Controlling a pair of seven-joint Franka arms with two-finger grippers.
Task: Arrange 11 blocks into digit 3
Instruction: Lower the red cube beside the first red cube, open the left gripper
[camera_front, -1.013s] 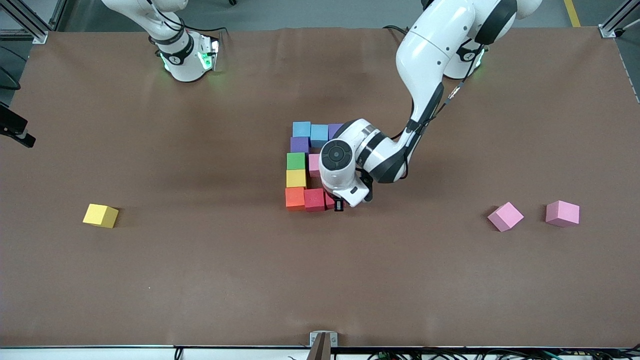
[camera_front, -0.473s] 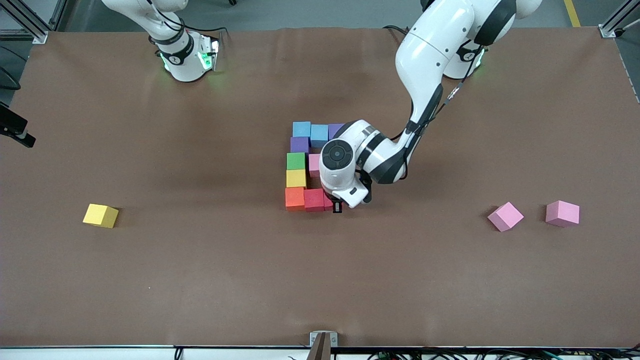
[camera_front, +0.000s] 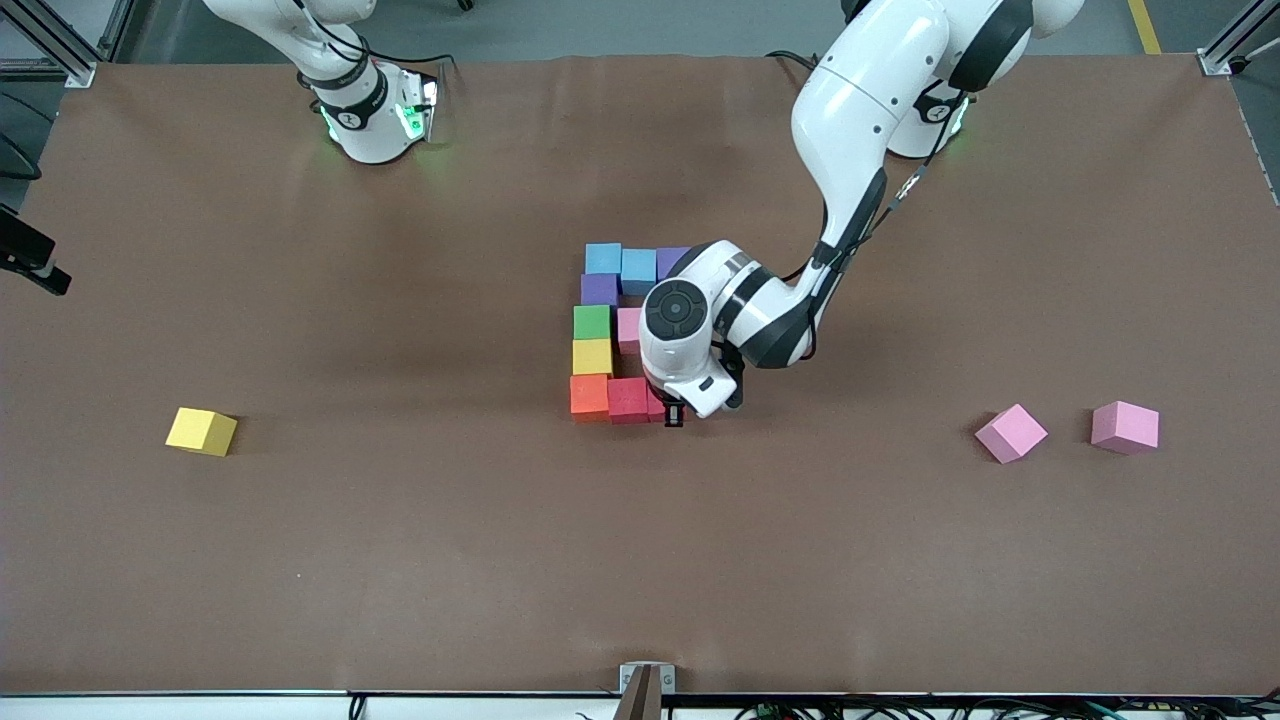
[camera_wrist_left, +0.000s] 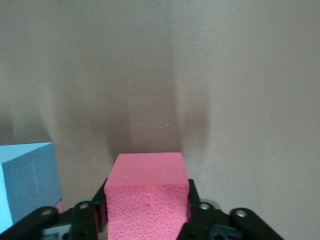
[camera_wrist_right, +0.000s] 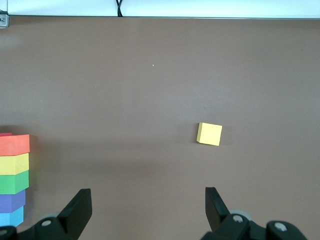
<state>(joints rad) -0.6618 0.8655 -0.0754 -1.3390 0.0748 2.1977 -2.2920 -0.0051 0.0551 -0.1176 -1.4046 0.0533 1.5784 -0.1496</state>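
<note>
Loosening since earlier — left claw (camera_wrist_left: 148, 210) around red block (camera_wrist_left: 148, 200).

The front camera is looking down from high across the table (camera_front: 300, 560), facing both bases. The left wrist camera is sitting very close over a red block (camera_wrist_left: 146, 197), aimed at bare tabletop. The right wrist camera is hanging higher, looking toward the front edge; it is sharing the lone yellow block (camera_wrist_right: 209, 134) and the coloured column (camera_wrist_right: 14, 175) with the front view.

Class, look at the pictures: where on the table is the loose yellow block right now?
In the front view, the loose yellow block lies alone toward the right arm's end of the table, apart from the block figure and slightly nearer the camera than its orange block.
</note>
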